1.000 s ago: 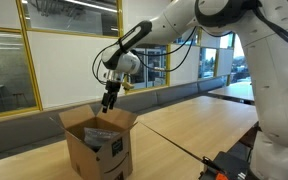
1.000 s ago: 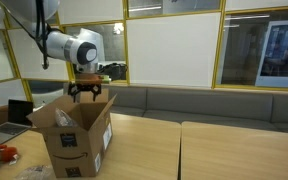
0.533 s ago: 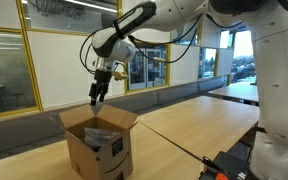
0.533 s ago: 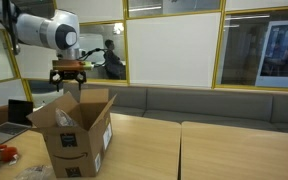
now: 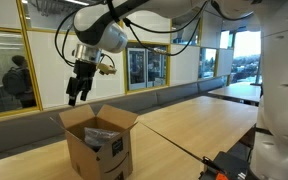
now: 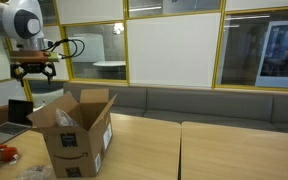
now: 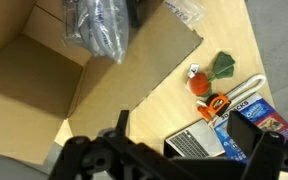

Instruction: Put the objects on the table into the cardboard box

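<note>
1. Inside the cardboard box [image 7: 29,90], at the upper left of the wrist view, lies a shiny plastic bundle [image 7: 96,28], partly cut off by the top edge of the frame.
2. A dark shape just beside the bundle may be another item. It is too cropped to name, and no spray bottle shows clearly in any view.
3. The box stands upright with its flaps open near the lower left of both exterior views [image 5: 99,152] [image 6: 84,145], on the light wood table [image 5: 194,125].
4. The gripper [image 5: 77,92] hangs high above the box, off towards the left of the frame in both exterior views [image 6: 34,72]. Its jaws are spread wide with nothing between them. In the wrist view the gripper [image 7: 184,160] shows along the bottom edge, also empty.
5. Just outside the box flap, at the top of the wrist view, a scrap of clear film [image 7: 184,10] rests on the table [image 7: 154,90].
6. Further right lie an orange ball [image 7: 197,84], a green piece [image 7: 224,65] and a laptop [image 7: 196,146].
7. By my judgement, at least one item is already boxed. The task looks well along but may not be done. The film by the flap seems a likely next pick, and whether the small clutter counts is unclear.
</note>
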You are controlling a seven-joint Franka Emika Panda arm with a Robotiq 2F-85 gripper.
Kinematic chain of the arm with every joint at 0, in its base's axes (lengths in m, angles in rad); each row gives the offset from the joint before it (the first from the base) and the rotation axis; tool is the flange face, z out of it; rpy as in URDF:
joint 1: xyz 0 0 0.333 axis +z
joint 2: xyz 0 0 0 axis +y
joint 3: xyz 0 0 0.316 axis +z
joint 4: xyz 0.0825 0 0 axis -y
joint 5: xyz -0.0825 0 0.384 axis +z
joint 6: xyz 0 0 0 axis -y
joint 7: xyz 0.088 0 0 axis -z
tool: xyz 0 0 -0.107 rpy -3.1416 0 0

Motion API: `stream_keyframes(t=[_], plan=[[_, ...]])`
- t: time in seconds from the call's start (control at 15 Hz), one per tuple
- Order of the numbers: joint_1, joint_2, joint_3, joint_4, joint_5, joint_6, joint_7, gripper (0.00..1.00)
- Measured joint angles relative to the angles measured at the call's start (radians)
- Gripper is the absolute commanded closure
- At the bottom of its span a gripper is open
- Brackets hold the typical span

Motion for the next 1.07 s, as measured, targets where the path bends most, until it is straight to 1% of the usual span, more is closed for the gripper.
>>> stream_keyframes(t=[0.27,0.47,0.73,1.07], plan=[[0.031,-0.002,0.032,-0.03,0.033,0.001,0.001,0.0],[0.052,0.011,0.054,-0.059,0.08,0.012,0.001,0.0],[0.072,0.043,0.083,-0.114,0.147,0.067,0.001,0.0],[0.099,0.09,0.106,-0.177,0.157,0.159,0.032,0.0]])
